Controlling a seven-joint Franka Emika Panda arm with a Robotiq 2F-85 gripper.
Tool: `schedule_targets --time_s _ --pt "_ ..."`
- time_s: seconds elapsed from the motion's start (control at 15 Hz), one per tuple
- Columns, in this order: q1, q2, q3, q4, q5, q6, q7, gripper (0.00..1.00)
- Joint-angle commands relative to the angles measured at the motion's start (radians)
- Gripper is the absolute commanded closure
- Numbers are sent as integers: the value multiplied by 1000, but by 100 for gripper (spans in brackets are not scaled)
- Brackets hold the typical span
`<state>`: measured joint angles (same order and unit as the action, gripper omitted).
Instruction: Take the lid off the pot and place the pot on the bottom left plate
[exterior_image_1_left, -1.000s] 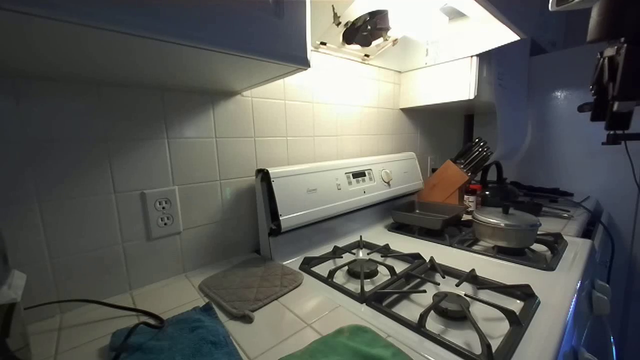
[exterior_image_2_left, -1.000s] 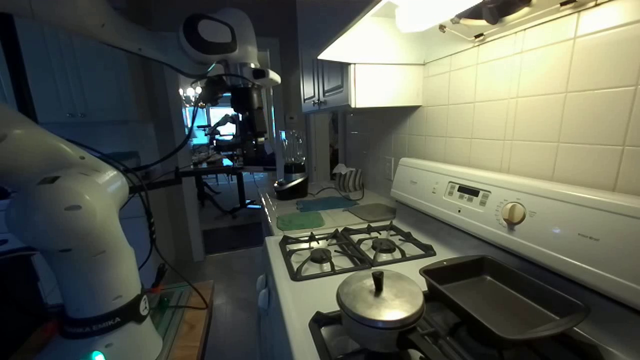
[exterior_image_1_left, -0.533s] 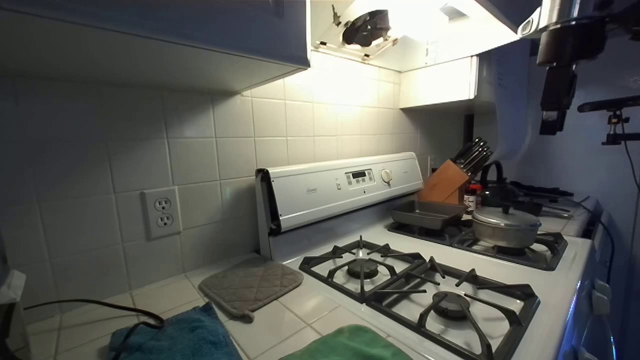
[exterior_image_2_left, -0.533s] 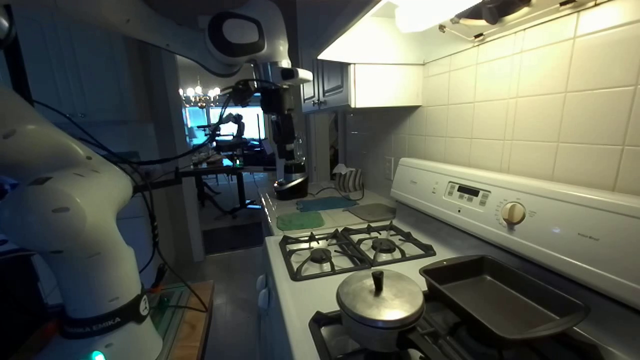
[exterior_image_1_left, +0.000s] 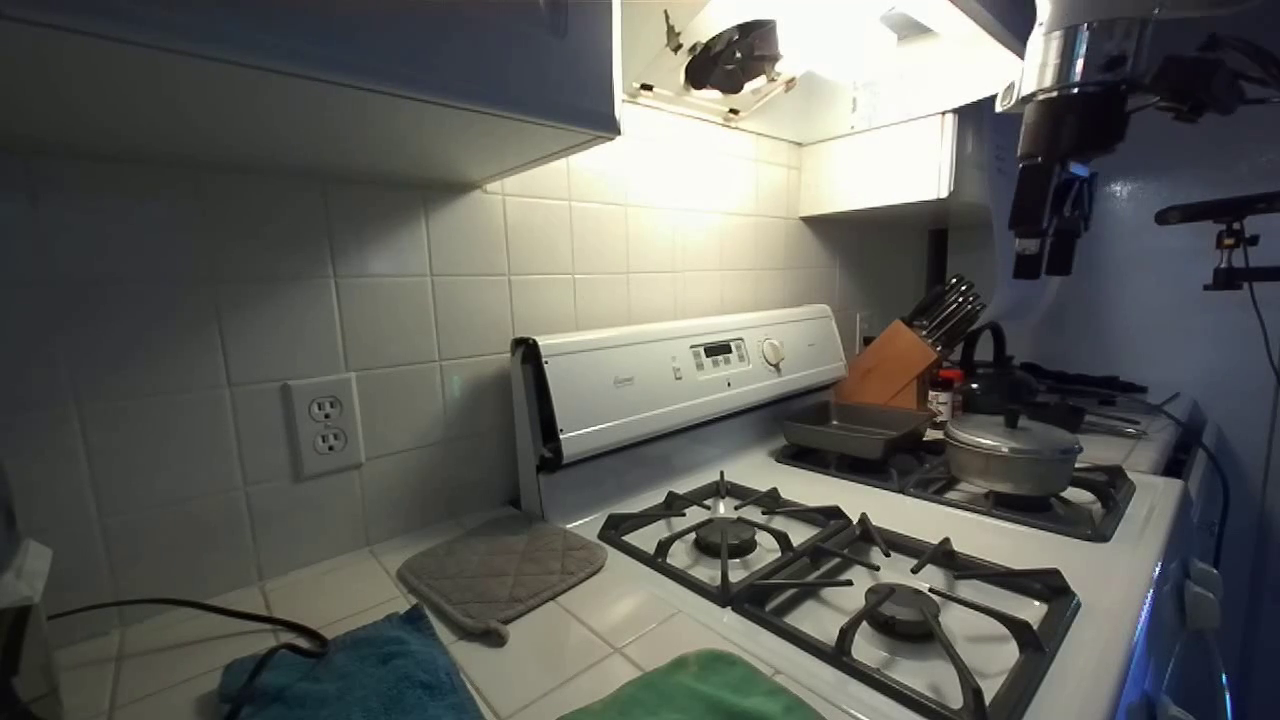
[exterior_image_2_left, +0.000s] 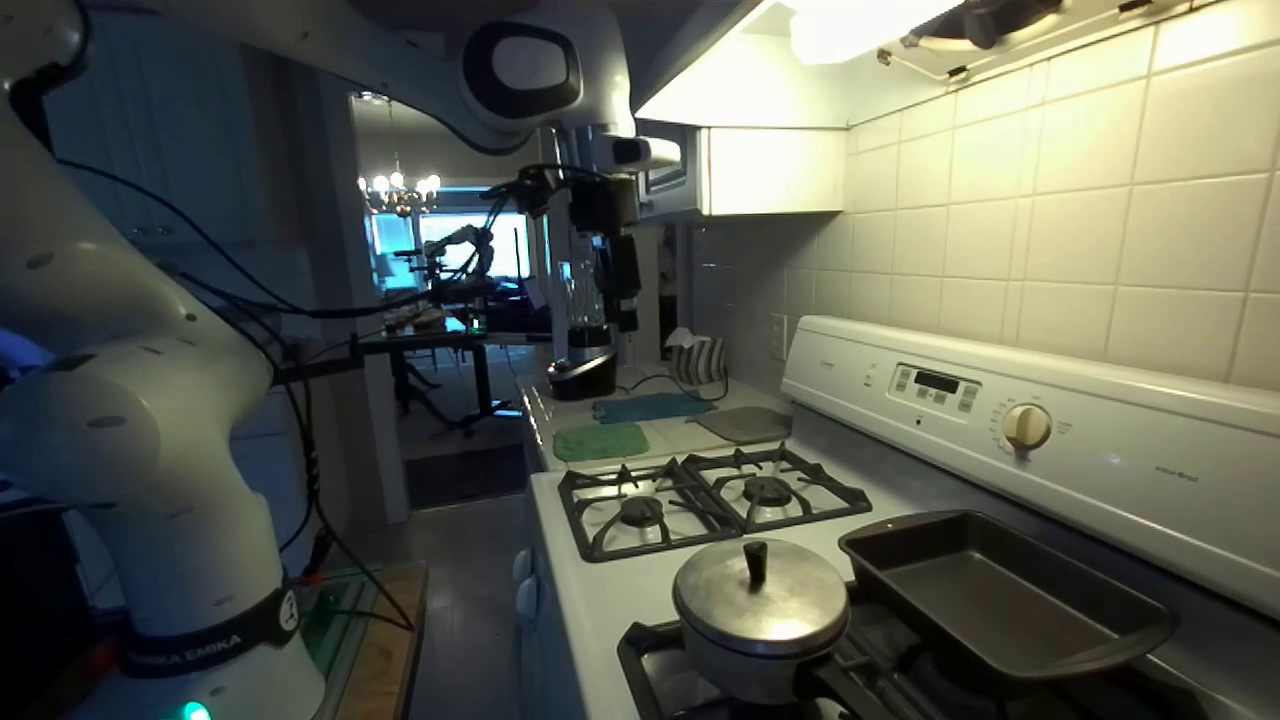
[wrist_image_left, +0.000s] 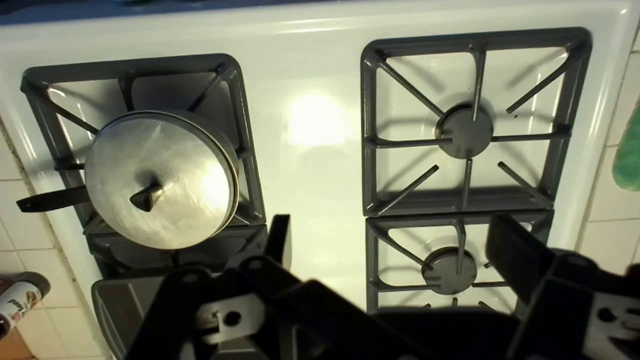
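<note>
The lid (exterior_image_1_left: 1010, 433) is silvery with a dark knob. It sits on the grey pot (exterior_image_1_left: 1008, 470), which stands on a front burner. In an exterior view the lid (exterior_image_2_left: 775, 600) and pot (exterior_image_2_left: 745, 672) are nearest the camera. In the wrist view the lid (wrist_image_left: 175, 205) is at left, with the pot's dark handle (wrist_image_left: 52, 200) pointing left. The bottom left plate appears to be the bare front burner (wrist_image_left: 466, 132), upper right; it shows in both exterior views (exterior_image_1_left: 902, 610) (exterior_image_2_left: 642, 512). My gripper (wrist_image_left: 392, 225) is open and empty, high above the stove (exterior_image_1_left: 1045, 262) (exterior_image_2_left: 625, 315).
A dark baking pan (exterior_image_2_left: 1000, 590) stands on the burner beside the pot. A knife block (exterior_image_1_left: 885, 365), a bottle (wrist_image_left: 22, 300) and a kettle (exterior_image_1_left: 990, 385) stand behind. The lit range hood (exterior_image_2_left: 760, 85) and a cabinet (exterior_image_2_left: 770, 170) hang above. Cloths (exterior_image_2_left: 600, 442) lie beyond the far burners.
My arm has swung in over the stove, moving left in one exterior view and right in another. The gripper's fingers now show apart. The pot and lid have not moved.
</note>
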<state>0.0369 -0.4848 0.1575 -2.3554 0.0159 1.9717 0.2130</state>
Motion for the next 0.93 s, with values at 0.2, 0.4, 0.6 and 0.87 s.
schedule_targets --time_s 0.2,0.4,0.6,0.87 --pt "-6 50 -45 45 -27 -2 -30 0" --pt "-13 61 -57 59 -27 -1 -37 0" --pt "-13 62 -57 60 -27 -1 -37 0" --pt "-13 62 -57 60 -27 -1 -37 0"
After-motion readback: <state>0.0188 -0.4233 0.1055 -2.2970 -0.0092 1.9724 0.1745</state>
